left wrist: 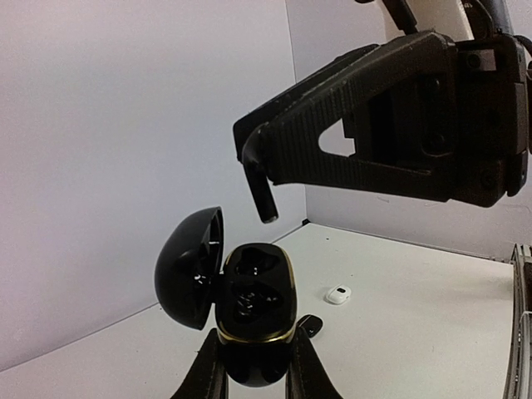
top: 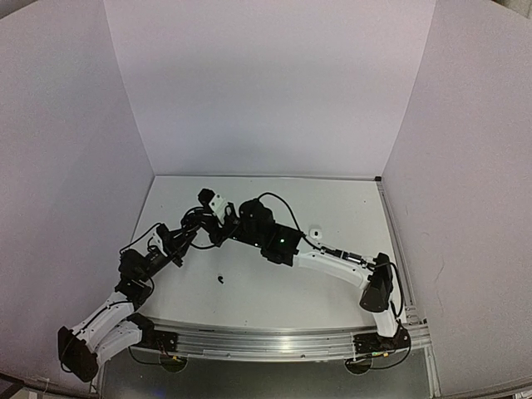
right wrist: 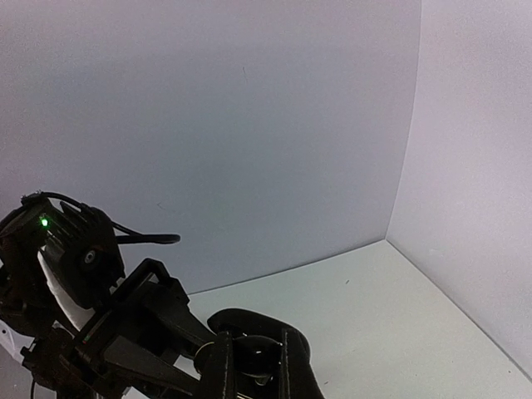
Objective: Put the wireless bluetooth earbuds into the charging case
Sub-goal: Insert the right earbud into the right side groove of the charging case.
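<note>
Left gripper (left wrist: 256,370) is clamped tight on the black case (left wrist: 253,303), held upright with its lid swung open to the left. Right gripper (left wrist: 253,154) hangs just above, pinched shut on a black earbud (left wrist: 268,206), stem pointing down toward the open case, not touching. A white object (left wrist: 337,294) lies on the counter (left wrist: 416,316) beyond. A loose black bud (top: 221,278) sits nearer the arm bases.

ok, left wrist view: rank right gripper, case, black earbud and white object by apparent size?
1. right gripper, by far the largest
2. case, lid open
3. black earbud, partly hidden in the gripper
4. white object, farther back
</note>
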Tool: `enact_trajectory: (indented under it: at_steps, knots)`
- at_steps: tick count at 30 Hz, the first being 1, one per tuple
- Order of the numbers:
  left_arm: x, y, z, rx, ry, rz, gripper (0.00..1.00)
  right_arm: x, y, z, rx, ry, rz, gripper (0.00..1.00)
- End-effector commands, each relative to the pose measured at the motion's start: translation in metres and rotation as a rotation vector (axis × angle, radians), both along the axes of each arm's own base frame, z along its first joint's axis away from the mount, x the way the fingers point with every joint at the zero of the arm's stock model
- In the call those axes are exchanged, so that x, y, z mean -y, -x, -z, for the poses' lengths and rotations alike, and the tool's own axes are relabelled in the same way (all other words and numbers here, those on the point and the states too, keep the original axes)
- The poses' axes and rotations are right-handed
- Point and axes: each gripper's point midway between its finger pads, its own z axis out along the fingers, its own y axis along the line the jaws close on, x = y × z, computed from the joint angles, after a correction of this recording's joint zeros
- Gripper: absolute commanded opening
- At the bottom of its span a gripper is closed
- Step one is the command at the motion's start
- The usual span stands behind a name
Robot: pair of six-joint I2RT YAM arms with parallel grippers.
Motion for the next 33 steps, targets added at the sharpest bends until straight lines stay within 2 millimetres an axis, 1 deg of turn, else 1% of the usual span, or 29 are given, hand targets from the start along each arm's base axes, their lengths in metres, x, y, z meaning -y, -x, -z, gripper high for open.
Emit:
enact_trajectory:
  at_steps: [1,6,17,29,33]
  knots:
    - [-0.001,0.004,-0.023,0.046,0.058,0.012,0.00,0.009,-0.003,-0.018,0.048,-0.032,0.021,0.00]
    - [0.000,0.005,-0.026,0.030,0.079,0.030,0.00,0.010,-0.007,-0.010,0.041,-0.017,0.026,0.00]
    - [0.004,0.008,-0.027,0.046,0.074,0.055,0.00,0.009,-0.014,-0.004,0.069,0.003,0.057,0.00]
    - [-0.001,0.005,-0.031,0.038,0.105,0.030,0.00,0.005,-0.012,0.009,0.139,0.060,0.031,0.00]
    - [-0.001,0.005,-0.034,0.028,0.125,0.033,0.00,0.001,-0.009,0.023,0.178,0.101,0.005,0.00]
